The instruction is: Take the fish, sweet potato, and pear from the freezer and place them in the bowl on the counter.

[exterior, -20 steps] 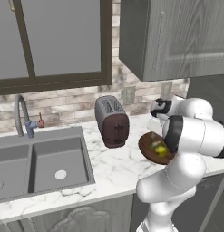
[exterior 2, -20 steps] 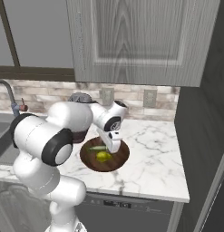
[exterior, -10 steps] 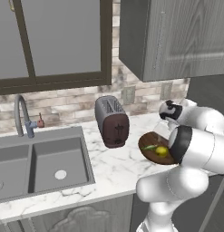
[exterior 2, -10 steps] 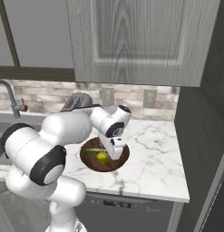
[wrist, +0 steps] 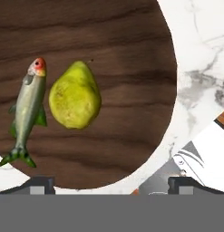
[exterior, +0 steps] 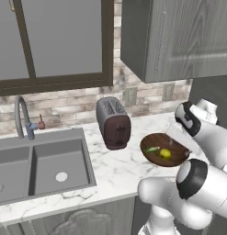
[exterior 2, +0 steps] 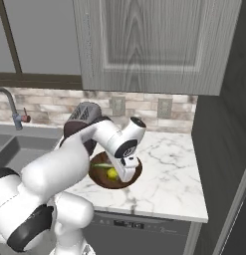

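- Gripper (wrist: 111,183) hangs over the bowl (wrist: 131,68), jaws spread wide, nothing between them.
- Over the last second the jaws opened slightly wider and the arm swung right across the bowl; looks like a drop-off just finished.
- Pear (wrist: 75,95) and fish (wrist: 27,108) lie side by side inside the bowl, directly below the hand.
- Bowl sits on the counter (exterior: 115,170) beside the toaster (exterior: 113,123).
- Sweet potato isn't in the bowl, so one item is left to fetch.
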You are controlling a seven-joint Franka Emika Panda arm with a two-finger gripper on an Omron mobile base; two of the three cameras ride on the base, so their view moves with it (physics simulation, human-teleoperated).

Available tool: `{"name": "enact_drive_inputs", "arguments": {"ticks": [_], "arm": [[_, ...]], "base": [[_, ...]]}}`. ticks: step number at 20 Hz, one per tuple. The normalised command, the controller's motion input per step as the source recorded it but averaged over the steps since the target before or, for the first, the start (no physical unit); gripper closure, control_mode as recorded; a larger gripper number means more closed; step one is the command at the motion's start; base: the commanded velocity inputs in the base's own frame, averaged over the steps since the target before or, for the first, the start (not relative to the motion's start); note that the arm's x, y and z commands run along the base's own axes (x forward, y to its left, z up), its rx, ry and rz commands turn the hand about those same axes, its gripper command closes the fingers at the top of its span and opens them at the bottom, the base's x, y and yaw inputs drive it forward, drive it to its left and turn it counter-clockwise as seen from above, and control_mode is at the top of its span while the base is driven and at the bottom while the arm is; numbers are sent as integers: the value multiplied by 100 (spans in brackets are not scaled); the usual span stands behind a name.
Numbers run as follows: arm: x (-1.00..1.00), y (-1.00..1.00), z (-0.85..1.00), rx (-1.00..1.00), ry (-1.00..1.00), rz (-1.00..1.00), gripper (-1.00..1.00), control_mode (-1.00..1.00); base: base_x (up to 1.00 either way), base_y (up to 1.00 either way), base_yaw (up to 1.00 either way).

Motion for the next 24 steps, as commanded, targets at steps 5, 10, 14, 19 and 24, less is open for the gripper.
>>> {"name": "enact_drive_inputs", "arguments": {"ticks": [5, 10, 14, 19, 24], "arm": [[-65, 0, 59, 0, -1, 0, -100, -100], [-58, 0, 62, 0, -8, 0, -100, -100], [-48, 5, 68, 0, -21, 1, -100, -100], [-39, 12, 62, 0, -27, 4, -100, -100], [-27, 11, 54, -6, -12, 1, -100, -100]], "base": [[0, 0, 0], [0, 0, 0], [0, 0, 0], [0, 0, 0], [0, 0, 0]]}}
